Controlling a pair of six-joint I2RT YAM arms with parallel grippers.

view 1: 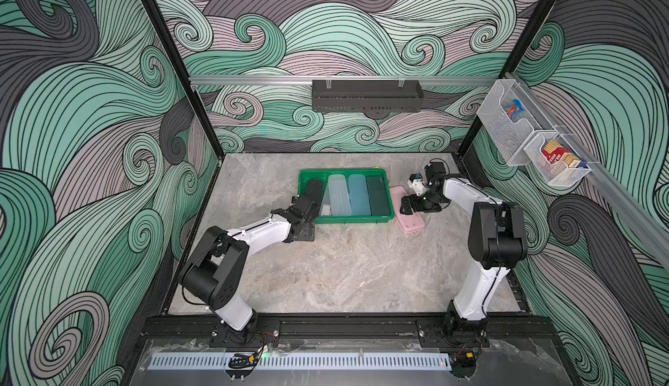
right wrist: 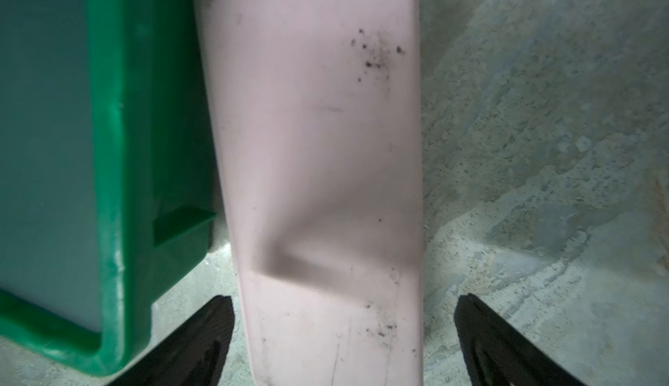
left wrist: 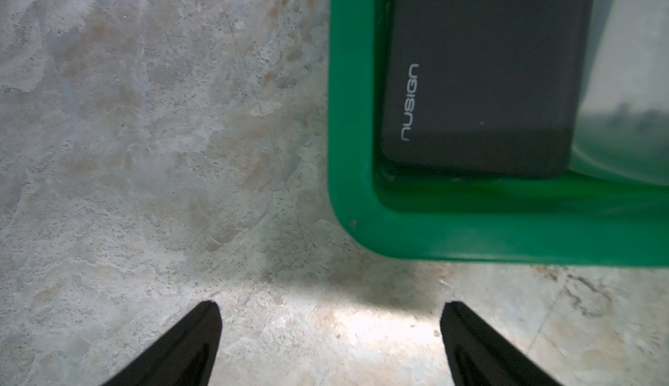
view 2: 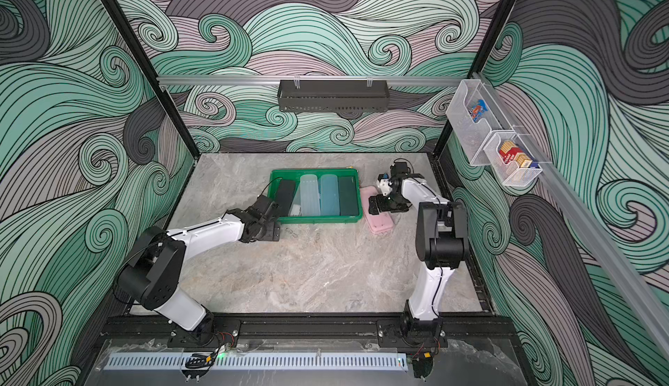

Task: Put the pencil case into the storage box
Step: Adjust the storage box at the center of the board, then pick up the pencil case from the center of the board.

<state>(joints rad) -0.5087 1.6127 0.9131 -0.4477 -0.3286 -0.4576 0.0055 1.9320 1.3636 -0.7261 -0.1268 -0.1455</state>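
A pink pencil case (view 1: 411, 219) (view 2: 381, 221) lies on the marble table close along the right wall of the green storage box (view 1: 353, 219) (view 2: 318, 217). My right gripper (view 1: 407, 207) hovers over it. In the right wrist view that gripper (right wrist: 344, 300) is open, its fingertips straddling the pink case (right wrist: 311, 131) without touching it. The box holds a black case (view 1: 314, 190) (left wrist: 481, 76), a clear one (view 1: 338, 194), a blue one (view 1: 358, 194) and a dark green one (view 1: 377, 194). My left gripper (left wrist: 330, 306) (view 1: 307, 205) is open and empty by the box's near left corner (left wrist: 362, 221).
A long black perforated trough (view 1: 365, 100) hangs on the back rail. Two white wire baskets (view 1: 506, 131) (view 1: 554, 165) with small packets hang on the right wall. Bare marble table (view 1: 344, 275) lies in front of the box, between the two arms.
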